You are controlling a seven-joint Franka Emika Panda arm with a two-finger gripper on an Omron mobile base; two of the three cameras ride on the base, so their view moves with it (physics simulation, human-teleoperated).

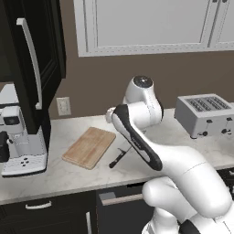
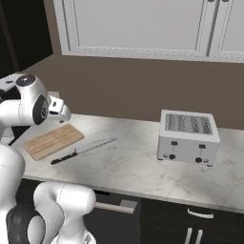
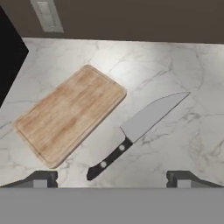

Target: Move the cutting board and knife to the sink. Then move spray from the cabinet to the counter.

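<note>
pincer (image 3: 112, 177) wide apart above knife (image 3: 135, 131) (just beside cutting board (image 3: 70, 113)), bare counter (image 3: 188, 144) w/ room right

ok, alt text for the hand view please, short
Looking down on a marble counter: a wooden cutting board lies at an angle on the left, and a knife lies just right of it, apart from it, black handle nearest the camera. The two open fingers show at the bottom edge, holding nothing; a wall outlet sits at top left.

Both base views look forward and down from behind the arm, sharing the board (image 1: 89, 147) and knife (image 2: 84, 149); the hand view looks down close over the surface (image 3: 183, 131).
</note>
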